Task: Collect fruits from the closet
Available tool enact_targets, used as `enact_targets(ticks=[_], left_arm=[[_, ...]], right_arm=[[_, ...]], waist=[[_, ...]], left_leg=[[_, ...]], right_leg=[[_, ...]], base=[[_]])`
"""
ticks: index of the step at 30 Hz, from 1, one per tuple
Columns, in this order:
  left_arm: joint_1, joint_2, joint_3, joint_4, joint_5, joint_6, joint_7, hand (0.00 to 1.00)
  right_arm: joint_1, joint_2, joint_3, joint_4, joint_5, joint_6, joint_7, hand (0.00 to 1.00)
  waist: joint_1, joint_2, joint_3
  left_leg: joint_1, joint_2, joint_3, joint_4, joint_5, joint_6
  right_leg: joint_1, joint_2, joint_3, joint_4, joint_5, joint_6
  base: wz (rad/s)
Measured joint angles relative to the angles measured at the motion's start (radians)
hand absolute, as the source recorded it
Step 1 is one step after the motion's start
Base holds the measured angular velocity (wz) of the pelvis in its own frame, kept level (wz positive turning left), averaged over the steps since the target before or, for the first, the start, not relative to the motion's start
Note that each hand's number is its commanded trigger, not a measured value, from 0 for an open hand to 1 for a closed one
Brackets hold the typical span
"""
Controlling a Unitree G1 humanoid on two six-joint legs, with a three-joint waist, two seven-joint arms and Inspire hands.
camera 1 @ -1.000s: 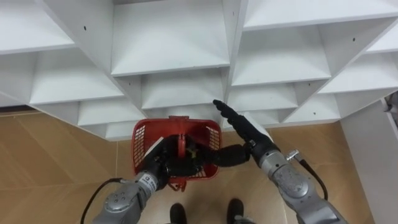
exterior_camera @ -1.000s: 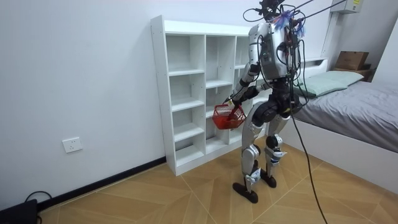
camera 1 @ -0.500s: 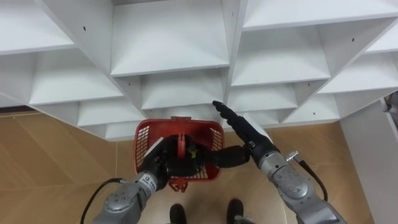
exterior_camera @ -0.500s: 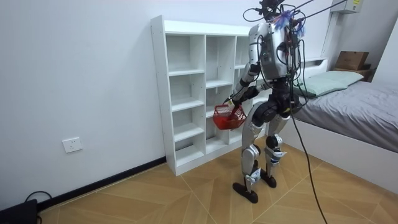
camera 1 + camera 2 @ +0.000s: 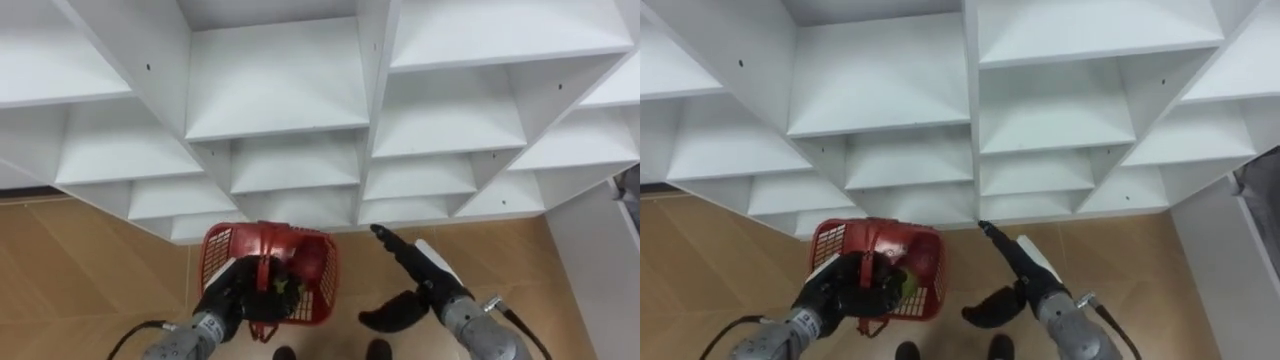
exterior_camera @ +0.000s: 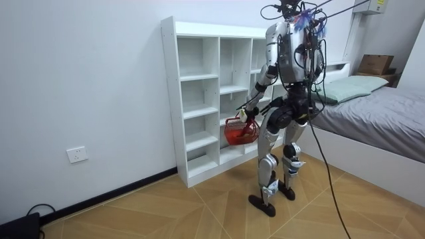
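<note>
My left hand [image 5: 224, 296] is shut on the upright handle of a red mesh basket [image 5: 214, 262], which hangs low in front of me over the wooden floor. Inside the basket lies a yellow-green fruit [image 5: 906, 283], partly hidden by the handle and my fingers. To the basket's right, apart from it, my right hand [image 5: 414, 262] is open with its fingers stretched toward the white closet [image 5: 290, 80]. Every closet compartment I can see holds nothing. In the room view I stand facing the closet with the basket [image 6: 238, 133] at hip height.
Wooden floor [image 5: 90, 260] spreads below the closet's lowest shelves. A white panel [image 5: 600, 250] rises at the right edge. In the room view a bed [image 6: 378, 126] stands behind me on the room view's right, and a wall socket [image 6: 77, 155] sits low on the wall.
The basket has dropped and swung to my left. My right hand has come away from it and now sits lower and further right. The view has shifted slightly.
</note>
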Motion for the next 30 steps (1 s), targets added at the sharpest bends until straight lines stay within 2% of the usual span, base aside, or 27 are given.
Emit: enact_targets(ticks=[2,7,10,15,18,24,27,30], left_arm=[[0.025,0.002,0.02,0.014,0.0,-0.002,0.002,1.0],[0.083,0.002,0.07,0.11,0.041,-0.007,0.032,1.0],[0.104,-0.005,0.106,0.161,0.047,-0.011,0.052,1.0],[0.169,-0.005,0.135,0.176,0.049,-0.032,0.096,1.0],[0.183,-0.008,0.134,0.197,0.048,-0.04,0.11,1.0],[0.165,-0.018,0.15,0.296,0.044,-0.045,0.114,1.0],[0.169,-0.03,0.18,0.318,0.028,-0.045,0.118,1.0],[0.18,-0.056,0.221,0.325,0.029,-0.041,0.12,1.0]], right_arm=[[0.023,0.0,-0.031,0.03,0.011,0.0,-0.017,0.0],[0.106,0.02,-0.08,0.102,0.13,0.0,-0.053,0.0],[0.129,0.04,-0.117,0.176,0.167,-0.005,-0.063,0.0],[0.195,0.043,-0.154,0.231,0.257,-0.015,-0.094,0.0],[0.216,0.047,-0.164,0.275,0.316,-0.02,-0.101,0.0],[0.209,0.068,-0.191,0.389,0.351,-0.022,-0.101,0.0],[0.212,0.071,-0.198,0.417,0.409,0.001,-0.084,0.0],[0.217,0.074,-0.205,0.426,0.468,0.022,-0.065,0.0]], waist=[[-0.003,-0.005,-0.0022],[-0.013,-0.029,-0.0156],[-0.02,-0.031,-0.0172],[-0.02,-0.023,-0.0223],[-0.019,-0.017,-0.0214],[-0.021,-0.018,-0.0198],[-0.017,-0.019,-0.019],[-0.015,-0.013,-0.0172]], left_leg=[[0.024,-0.002,-0.002,-0.014,0.0,0.0],[0.102,-0.009,-0.005,-0.036,-0.001,0.0],[0.155,-0.008,-0.012,-0.054,-0.003,-0.003],[0.228,-0.006,-0.021,-0.091,-0.008,-0.01],[0.261,-0.007,-0.022,-0.102,-0.01,-0.013],[0.29,-0.006,-0.022,-0.108,-0.011,-0.015],[0.3,-0.008,-0.022,-0.112,-0.012,-0.014],[0.324,-0.008,-0.021,-0.114,-0.018,-0.014]], right_leg=[[0.025,0.002,0.0,-0.013,-0.001,0.003],[0.113,0.001,-0.005,-0.044,-0.013,0.012],[0.176,0.005,-0.019,-0.079,-0.013,0.014],[0.246,0.015,-0.025,-0.117,-0.015,0.018],[0.275,0.016,-0.023,-0.117,-0.019,0.018],[0.309,0.017,-0.023,-0.116,-0.023,0.018],[0.319,0.016,-0.024,-0.117,-0.024,0.02],[0.347,0.019,-0.023,-0.134,-0.026,0.023]], base=[[0.06],[0.05],[0.13],[0.03],[-0.01],[-0.01],[0.01],[0.0]])
